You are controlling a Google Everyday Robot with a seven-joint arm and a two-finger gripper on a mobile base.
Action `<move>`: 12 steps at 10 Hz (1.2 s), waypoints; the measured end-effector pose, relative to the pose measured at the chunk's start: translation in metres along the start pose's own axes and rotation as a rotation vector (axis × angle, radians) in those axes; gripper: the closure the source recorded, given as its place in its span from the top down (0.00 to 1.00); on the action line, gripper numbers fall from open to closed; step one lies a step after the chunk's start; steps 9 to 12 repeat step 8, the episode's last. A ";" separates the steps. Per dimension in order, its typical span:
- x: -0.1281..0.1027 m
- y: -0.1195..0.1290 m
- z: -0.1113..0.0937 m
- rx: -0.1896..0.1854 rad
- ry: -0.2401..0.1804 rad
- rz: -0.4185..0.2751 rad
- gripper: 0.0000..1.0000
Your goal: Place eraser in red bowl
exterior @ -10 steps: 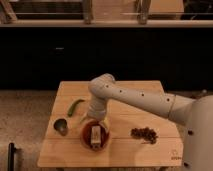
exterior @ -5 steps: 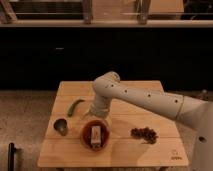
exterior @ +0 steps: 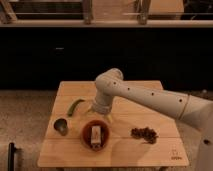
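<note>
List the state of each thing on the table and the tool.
eraser: lying in the red bowl, released
red bowl: upright, holding the eraser
metal cup: upright
green vegetable: lying flat
dark cluster: on table
tool: above the bowl's far rim

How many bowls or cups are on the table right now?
2: the red bowl at front centre with the eraser in it, below the gripper, and a small metal cup to its left.

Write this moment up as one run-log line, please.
eraser: lying in red bowl | tool: above bowl's far rim, off eraser | step: placed
</note>
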 end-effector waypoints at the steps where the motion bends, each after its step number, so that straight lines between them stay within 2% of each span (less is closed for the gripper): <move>1: 0.002 0.001 -0.003 0.001 0.005 0.007 0.80; 6: 0.009 0.001 -0.011 0.011 0.023 0.023 0.80; 12: 0.011 0.002 -0.013 0.012 0.025 0.026 0.80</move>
